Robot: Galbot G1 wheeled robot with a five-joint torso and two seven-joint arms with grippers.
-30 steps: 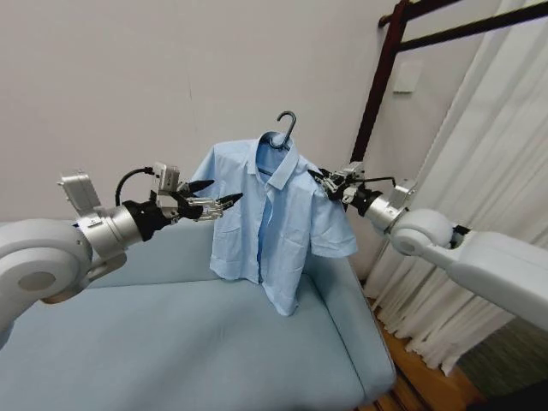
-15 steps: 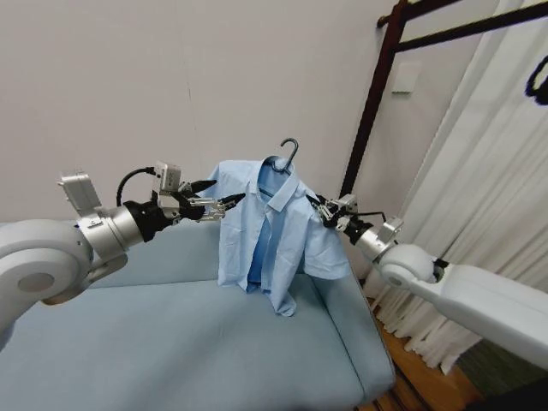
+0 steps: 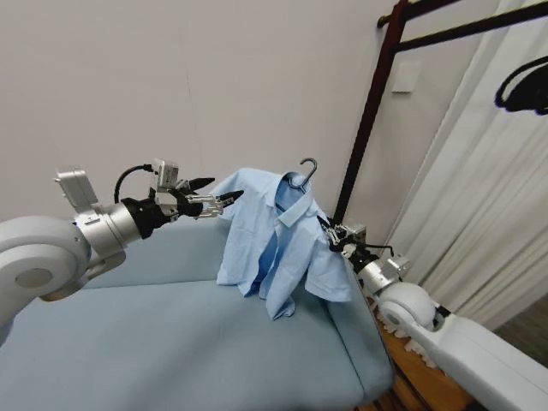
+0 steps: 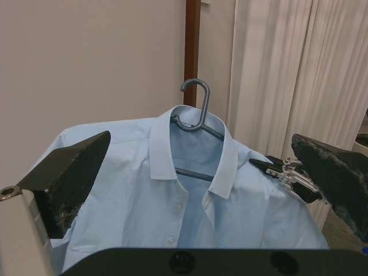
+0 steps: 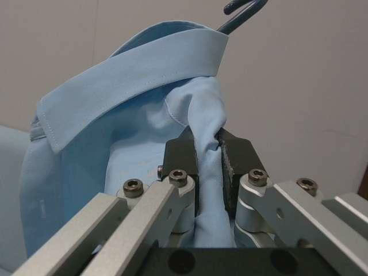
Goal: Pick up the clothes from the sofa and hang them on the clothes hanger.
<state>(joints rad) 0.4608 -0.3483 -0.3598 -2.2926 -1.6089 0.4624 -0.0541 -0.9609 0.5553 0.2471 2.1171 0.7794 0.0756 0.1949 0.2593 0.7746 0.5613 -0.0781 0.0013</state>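
A light blue shirt (image 3: 278, 244) on a dark hanger (image 3: 304, 171) hangs in the air over the blue sofa (image 3: 171, 342). My right gripper (image 3: 330, 229) is shut on the shirt's shoulder, on the side toward the rack. In the right wrist view its pads (image 5: 183, 161) pinch a fold of the shirt (image 5: 115, 115) below the collar. My left gripper (image 3: 224, 199) is open, level with the shirt's other shoulder. In the left wrist view its fingers (image 4: 69, 178) stand wide apart in front of the shirt (image 4: 144, 190), with the hanger's hook (image 4: 198, 100) above the collar.
A dark wooden clothes rack rises at the right, with a post (image 3: 368, 111) and a top rail (image 3: 467, 30). A looped black cable shows at the upper right. White curtains (image 3: 479, 214) hang behind the rack. Wooden floor (image 3: 411, 377) lies right of the sofa.
My right gripper has carried the shirt to the right and lower, toward the rack post. The left gripper has hardly moved. A looped black cable has come into view at the upper right.
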